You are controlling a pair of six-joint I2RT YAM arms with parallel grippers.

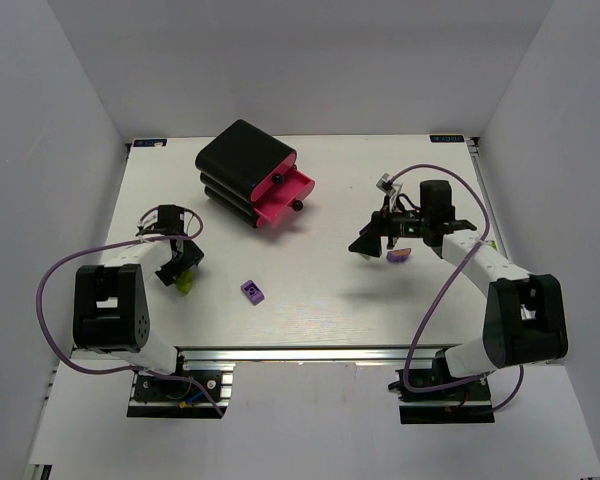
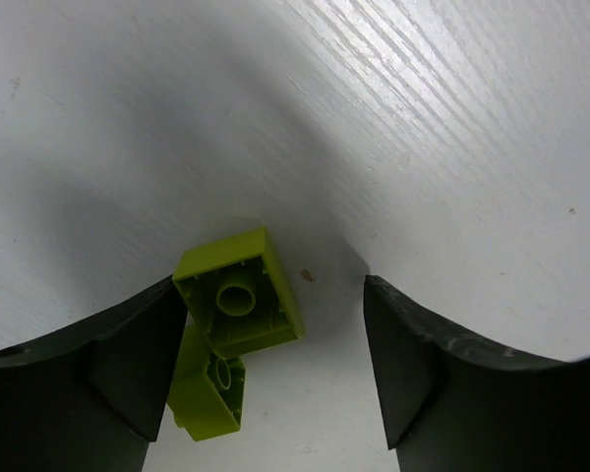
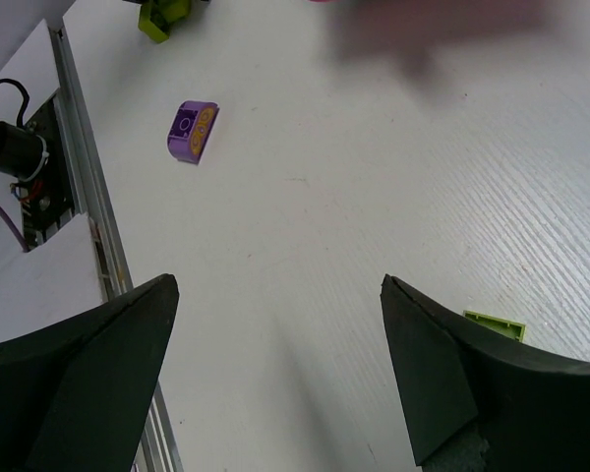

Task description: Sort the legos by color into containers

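Looks down past a spread gripper point(image 2: 270, 295) onto a white table point(image 2: 423, 147). Shows a yellow-green brick point(image 2: 238, 293), hollow side up, touching one finger point(image 2: 108, 374). Shows a second brick point(image 2: 208, 393), same colour, against the first brick's lower edge, partly behind that finger.

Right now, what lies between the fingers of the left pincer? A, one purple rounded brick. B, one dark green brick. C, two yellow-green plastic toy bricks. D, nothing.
C: the left wrist view shows two yellow-green plastic toy bricks on the white table, beside one finger of the open left pincer.
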